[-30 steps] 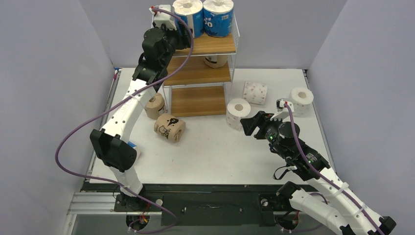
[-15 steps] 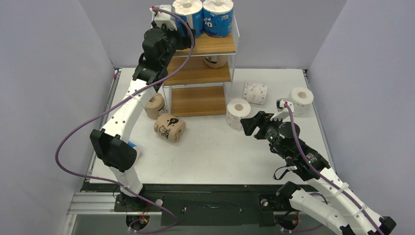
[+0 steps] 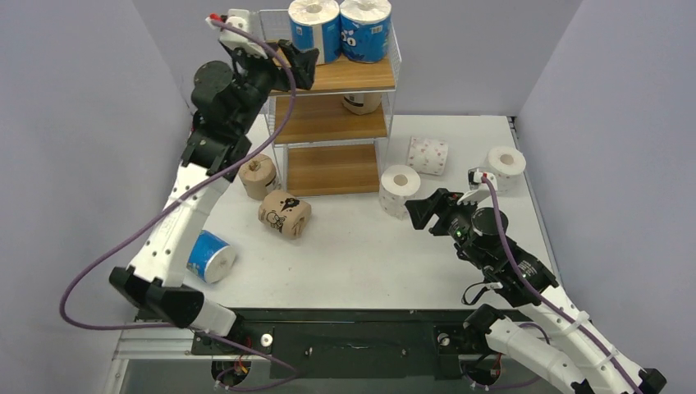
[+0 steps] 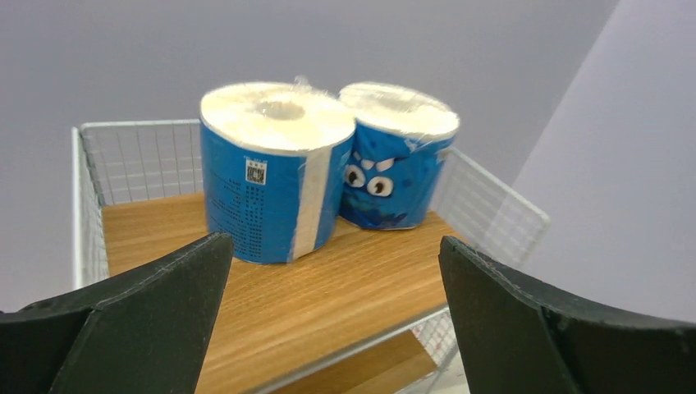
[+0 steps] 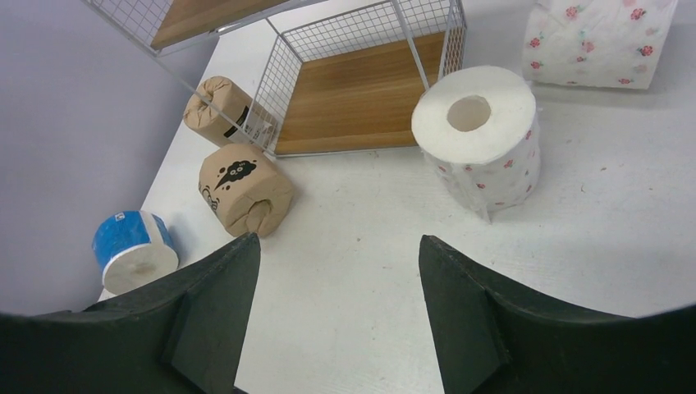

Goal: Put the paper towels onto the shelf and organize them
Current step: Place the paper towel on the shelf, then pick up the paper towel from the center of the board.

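The shelf (image 3: 353, 75) stands at the back. Two blue paper towels (image 3: 314, 29) (image 3: 366, 29) stand upright side by side on its top tier, and a tan roll (image 3: 362, 103) sits on the middle tier. My left gripper (image 3: 302, 67) hangs open at the left front of the top board, its fingers apart from the blue rolls (image 4: 275, 168) (image 4: 394, 156) and holding nothing. My right gripper (image 3: 418, 212) is open and empty over the table, short of an upright white roll (image 5: 480, 135).
On the table lie two tan rolls (image 3: 258, 176) (image 3: 285, 213), a blue roll (image 3: 209, 256) at the left, a flowered white roll (image 3: 428, 154) and another white roll (image 3: 505, 164) at the right. The bottom shelf board (image 5: 361, 98) is bare.
My left gripper opened wide and drew back leftward off the left blue roll on the top tier. The left arm swung left, uncovering the blue roll on the table. The right arm barely moved.
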You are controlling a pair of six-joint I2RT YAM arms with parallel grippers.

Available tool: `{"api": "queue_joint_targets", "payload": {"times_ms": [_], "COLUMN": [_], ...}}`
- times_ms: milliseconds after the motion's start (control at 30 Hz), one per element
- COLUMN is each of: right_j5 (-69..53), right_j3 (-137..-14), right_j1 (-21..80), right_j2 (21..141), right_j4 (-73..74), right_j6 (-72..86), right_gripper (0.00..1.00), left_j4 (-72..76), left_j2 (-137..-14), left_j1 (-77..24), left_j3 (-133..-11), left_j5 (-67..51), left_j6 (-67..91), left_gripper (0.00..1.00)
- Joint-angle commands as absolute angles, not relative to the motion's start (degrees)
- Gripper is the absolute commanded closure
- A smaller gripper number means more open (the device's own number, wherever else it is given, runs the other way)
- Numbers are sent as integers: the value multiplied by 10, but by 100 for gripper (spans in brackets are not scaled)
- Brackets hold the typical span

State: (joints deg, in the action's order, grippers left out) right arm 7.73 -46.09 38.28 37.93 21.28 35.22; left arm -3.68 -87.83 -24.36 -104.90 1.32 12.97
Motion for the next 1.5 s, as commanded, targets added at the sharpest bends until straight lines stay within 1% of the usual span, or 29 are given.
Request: {"api": "queue_joint_targets", "payload": {"times_ms": [0,133,233,367,467,633,767,867,1033,1167,1300,1433,1467], "right_j5": [90,94,104,131,158,187,163,132,140,129,80,51,49], "right_j3": [-454,-444,-432,-416,-408,-380,-349,-348,-319,-320,-340,-372,-379], "right_j1": [381,381,381,381,381,381,376,372,353,310,230,193,188], "right_j2": [363,357,356,359,367,374,378,408,420,450,502,565,578], "right_j4": [211,213,214,215,217,195,163,171,155,152,143,114,108], "right_j6": [354,358,366,382,398,425,430,424,448,466,478,483,486], "right_gripper": [32,31,31,29,27,26,26,27,26,26,27,28,28], "left_j4": [19,20,-12,-61,-107,-185,-233,-250,-228,-208,-214,-211,-212], "left_j2": [-763,-682,-629,-541,-499,-431,-402,-386,-370,-373,-373,-360,-353], "left_j1": [-246,-254,-272,-306,-339,-374,-377,-377,-377,-376,-377,-376,-377], "left_j3": [-1002,-929,-870,-771,-701,-594,-533,-495,-423,-381,-354,-330,-322], "left_j5": [-29,-43,-37,4,38,131,183,211,211,213,239,266,290], "left_j6": [166,192,195,192,196,217,258,299,341,364,385,425,439], "left_gripper": [4,4,3,4,4,4,4,4,4,4,4,4,4]}}
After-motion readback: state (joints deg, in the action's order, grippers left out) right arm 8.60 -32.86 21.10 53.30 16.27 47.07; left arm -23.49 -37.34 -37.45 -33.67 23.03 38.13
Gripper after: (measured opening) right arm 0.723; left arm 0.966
